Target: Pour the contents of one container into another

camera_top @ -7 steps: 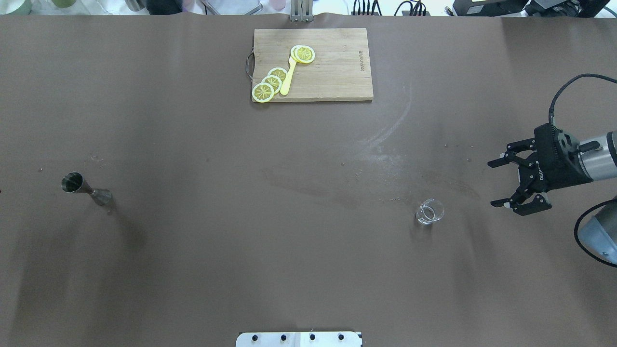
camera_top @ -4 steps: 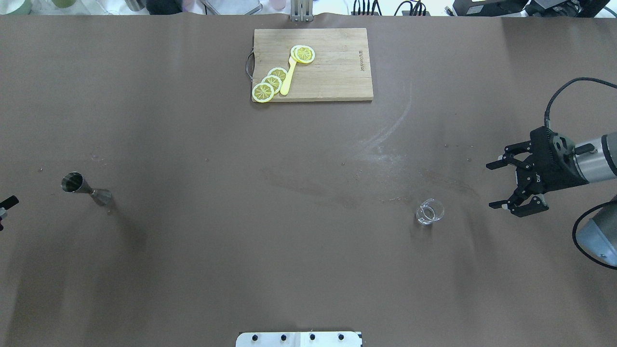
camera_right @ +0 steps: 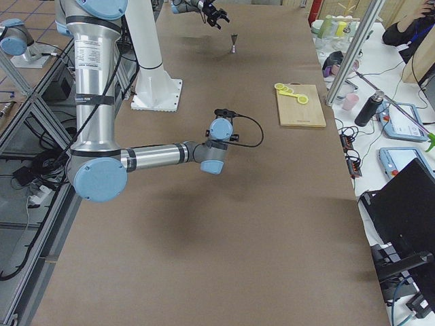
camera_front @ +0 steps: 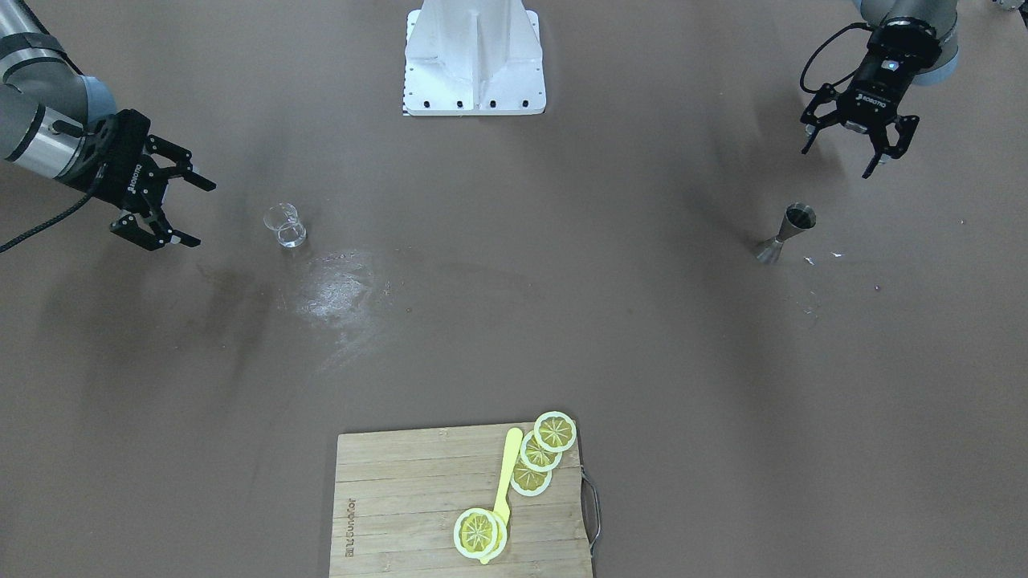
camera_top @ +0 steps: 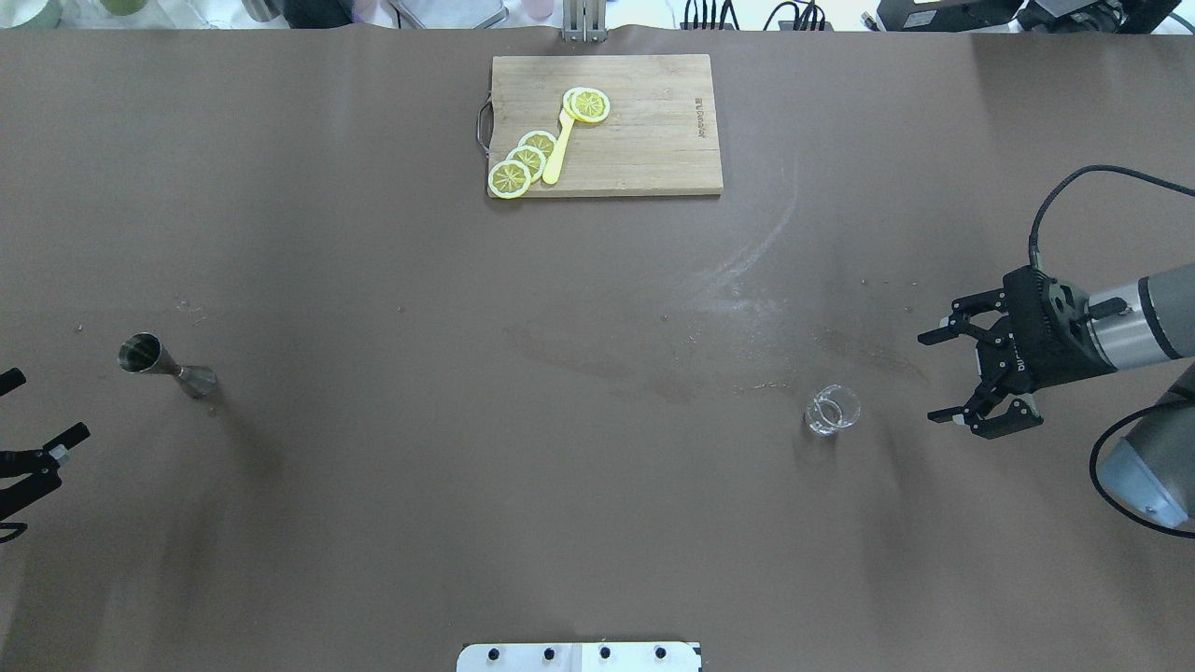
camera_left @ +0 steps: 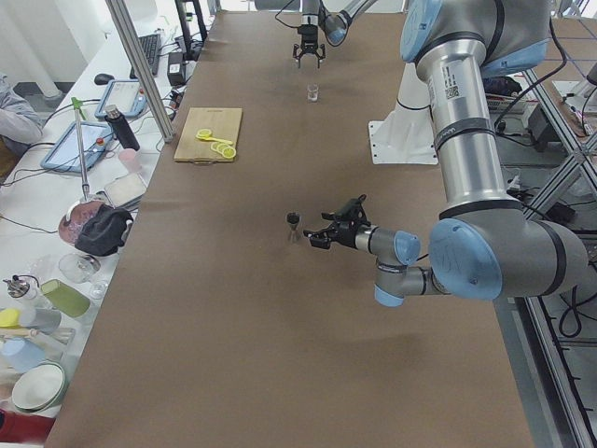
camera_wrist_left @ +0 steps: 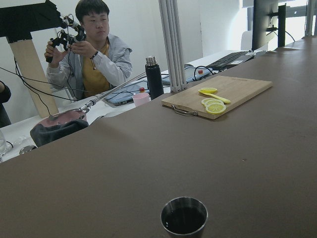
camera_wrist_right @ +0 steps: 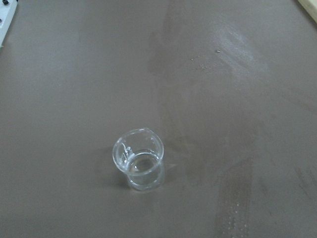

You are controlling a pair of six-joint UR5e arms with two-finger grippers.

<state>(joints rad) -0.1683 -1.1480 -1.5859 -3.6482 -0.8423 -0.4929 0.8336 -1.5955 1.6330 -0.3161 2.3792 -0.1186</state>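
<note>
Brown table top (camera_top: 597,485) fills the view. The glass cup (camera_top: 831,411) stands upright toward the table's right edge. The right gripper (camera_top: 930,378) is near it, not touching, jaws wide open and holding nothing. The metal jigger (camera_top: 168,368) stands near the left edge. The left gripper (camera_front: 836,162) is close by, jaws wide open and empty. A wooden board (camera_top: 644,140) with lemon slices (camera_top: 523,163) lies at the far edge.

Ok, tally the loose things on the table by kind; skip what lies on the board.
Glass cup: 1
Steel jigger: 1
Wooden cutting board: 1
Total: 3
</note>
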